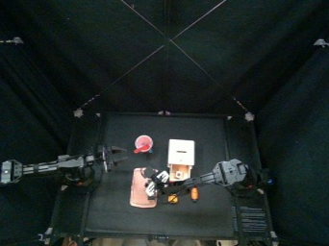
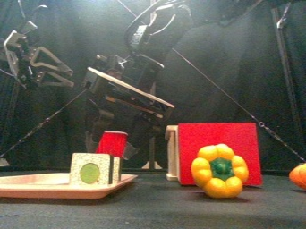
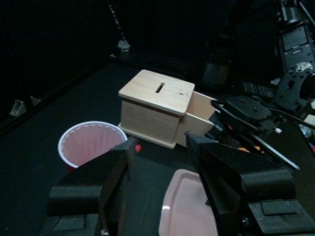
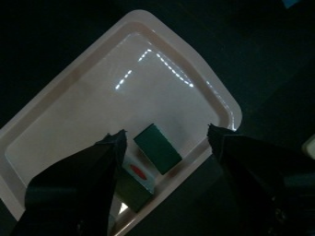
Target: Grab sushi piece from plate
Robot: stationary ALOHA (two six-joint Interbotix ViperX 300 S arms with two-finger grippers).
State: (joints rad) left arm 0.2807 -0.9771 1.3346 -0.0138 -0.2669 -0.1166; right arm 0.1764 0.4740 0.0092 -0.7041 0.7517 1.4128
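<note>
The pale pink plate (image 2: 36,186) lies at the table's front left, also seen from above (image 1: 138,192). One sushi piece (image 2: 93,168) lies on its side at the plate's right end: white rice, a dark wrap, a green centre. In the right wrist view the sushi piece (image 4: 160,146) lies on the plate (image 4: 110,101) between the jaws. My right gripper (image 4: 167,135) hangs open over it, a little above it in the front view (image 2: 125,134), touching nothing. My left gripper (image 3: 167,152) is open and holds nothing; it hovers left of the plate (image 1: 115,154).
A red-pink cup (image 1: 142,145) and a pale box (image 1: 182,152) stand behind the plate. In the front view the box shows a red face (image 2: 221,148). A yellow pepper (image 2: 219,170) and an orange object (image 2: 299,175) sit at the front right.
</note>
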